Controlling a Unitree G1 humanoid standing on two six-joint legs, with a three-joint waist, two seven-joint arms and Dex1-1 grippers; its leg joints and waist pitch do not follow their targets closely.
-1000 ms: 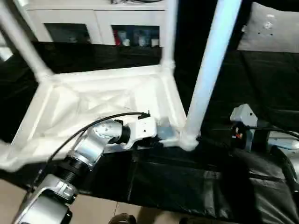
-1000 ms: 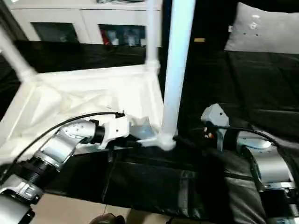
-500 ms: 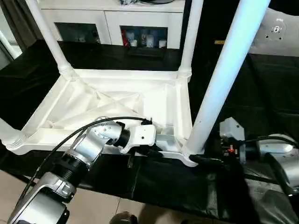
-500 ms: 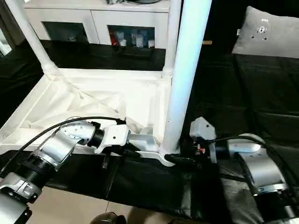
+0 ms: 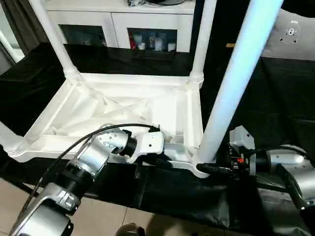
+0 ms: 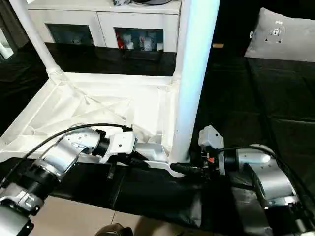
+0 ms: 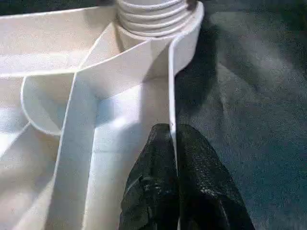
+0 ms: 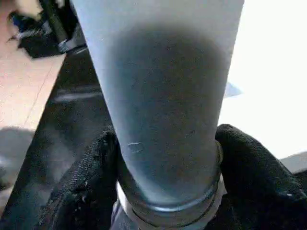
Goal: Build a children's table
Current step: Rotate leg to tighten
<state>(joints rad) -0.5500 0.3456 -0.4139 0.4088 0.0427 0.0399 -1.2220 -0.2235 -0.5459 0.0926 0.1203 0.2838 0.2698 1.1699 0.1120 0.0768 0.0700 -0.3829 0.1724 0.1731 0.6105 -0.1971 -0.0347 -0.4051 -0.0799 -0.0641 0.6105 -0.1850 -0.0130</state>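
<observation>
On the black-covered tabletop in front of me, the small white plastic children's table lies upside down, legs up. My left gripper is clamped on its near rim wall. My right gripper grasps the base of the near-right white tapered tube leg.

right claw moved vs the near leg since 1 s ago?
Yes. The right claw went from clear of the near leg to straddling its base.

Head cameras look down; wrist cameras close-up.
</observation>
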